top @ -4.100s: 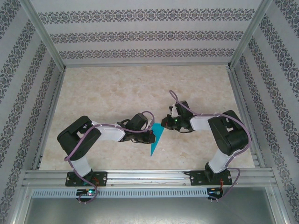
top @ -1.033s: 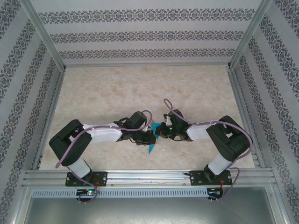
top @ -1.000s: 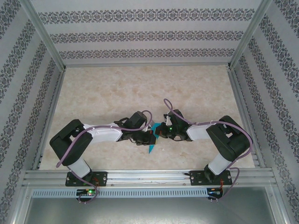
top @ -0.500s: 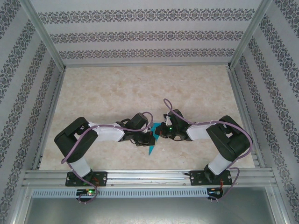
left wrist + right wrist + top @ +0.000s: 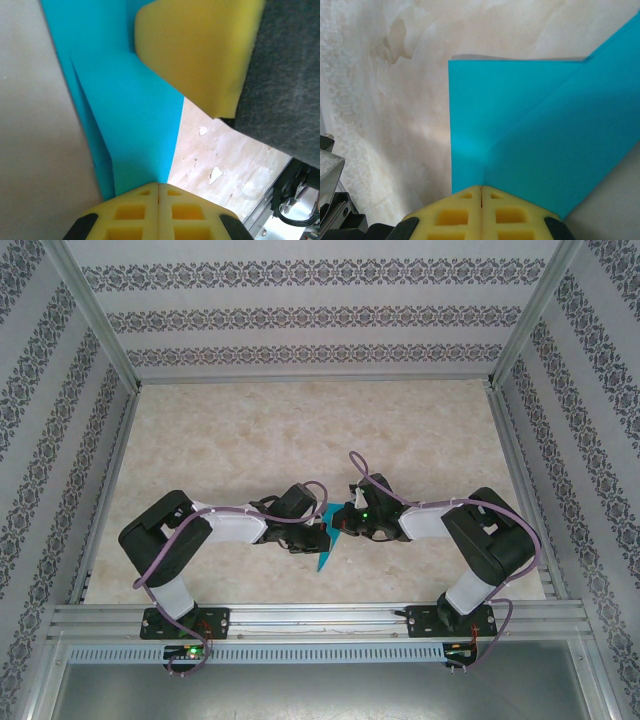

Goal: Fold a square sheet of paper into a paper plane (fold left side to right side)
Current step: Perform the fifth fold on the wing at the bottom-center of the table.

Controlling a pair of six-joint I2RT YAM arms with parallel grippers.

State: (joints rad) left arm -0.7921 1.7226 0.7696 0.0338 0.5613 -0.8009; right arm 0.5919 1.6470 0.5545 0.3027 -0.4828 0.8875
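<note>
The square sheet of paper stands folded into a narrow turquoise paper plane (image 5: 325,548), its pointed tip toward the near edge of the table. My left gripper (image 5: 316,535) is shut on the plane's left side. My right gripper (image 5: 341,525) is shut on its upper right part. In the left wrist view the layered blue paper plane (image 5: 131,120) runs into the closed seam of my left gripper (image 5: 158,186), and the right gripper's yellow pad (image 5: 197,50) presses from above. The right wrist view has the creased paper plane (image 5: 530,135) entering my shut right gripper (image 5: 481,189).
The marbled beige table (image 5: 250,435) stretches away behind both arms. Patterned walls enclose it on three sides, and an aluminium rail (image 5: 320,616) runs along the near edge beside the arm bases.
Since four seconds ago the right gripper has moved left and down onto the plane, covering more of it. The left arm's elbow has shifted slightly; the plane has barely moved in the last second.
</note>
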